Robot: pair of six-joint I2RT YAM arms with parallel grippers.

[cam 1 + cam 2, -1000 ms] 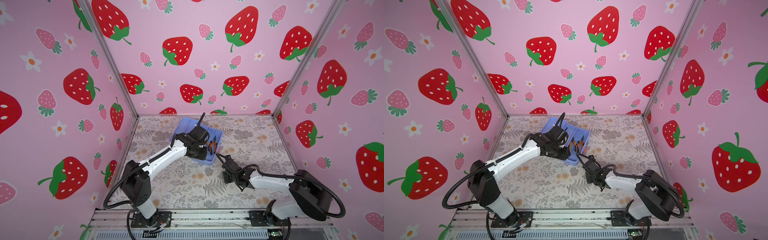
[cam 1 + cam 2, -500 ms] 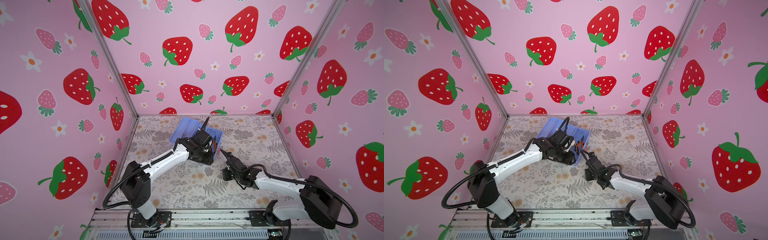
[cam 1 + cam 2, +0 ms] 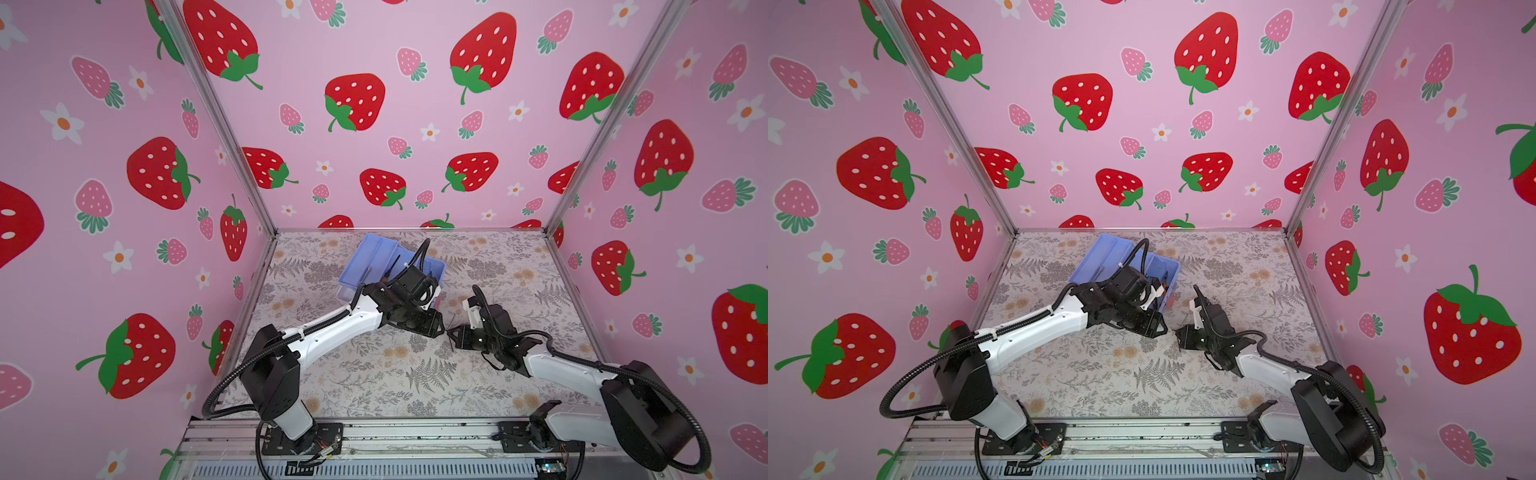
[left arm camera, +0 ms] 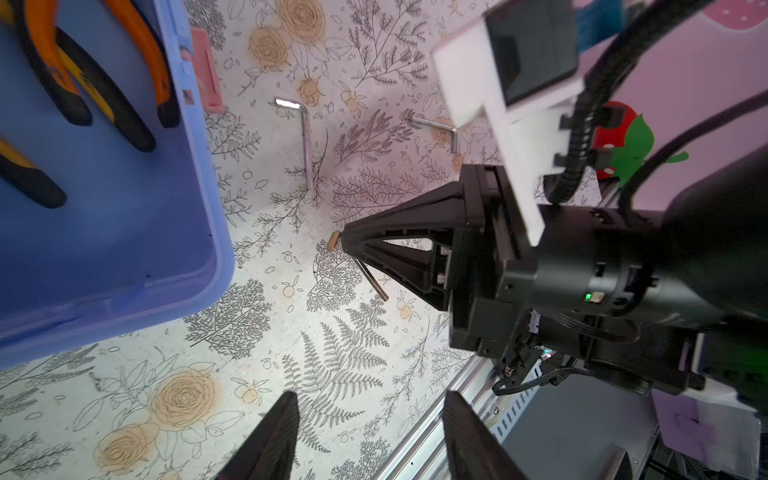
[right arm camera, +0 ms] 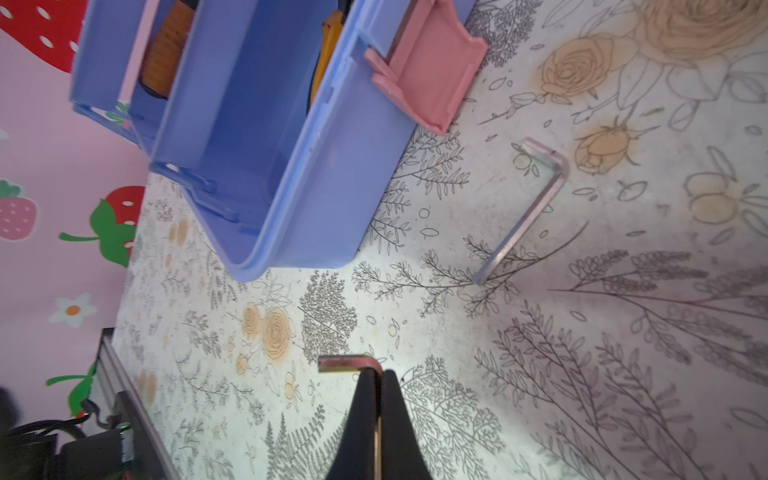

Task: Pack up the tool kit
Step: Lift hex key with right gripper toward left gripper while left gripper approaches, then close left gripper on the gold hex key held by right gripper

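Observation:
The tool kit's periwinkle-blue box (image 3: pixel 376 259) (image 3: pixel 1100 255) stands open at the back of the table, with its pink latch (image 5: pixel 428 70) hanging at the side. Orange-handled pliers (image 4: pixel 104 83) lie inside the box. My right gripper (image 5: pixel 380 374) (image 3: pixel 451 332) is shut on a small hex key (image 5: pixel 349 362), held just above the table in front of the box. My left gripper (image 4: pixel 370 419) (image 3: pixel 434 324) is open and empty, tip to tip with the right gripper (image 4: pixel 345 241) and a short way from it.
Two loose silver hex keys (image 4: pixel 305 141) (image 4: pixel 440 126) lie on the floral tabletop beside the box; the longer hex key (image 5: pixel 528 212) is near the latch. The metal rail (image 3: pixel 374 436) runs along the front edge. Strawberry-print walls enclose three sides.
My left gripper has come off the box toward the front and opened wider. The right gripper has swung round to point at it, still holding the hex key.

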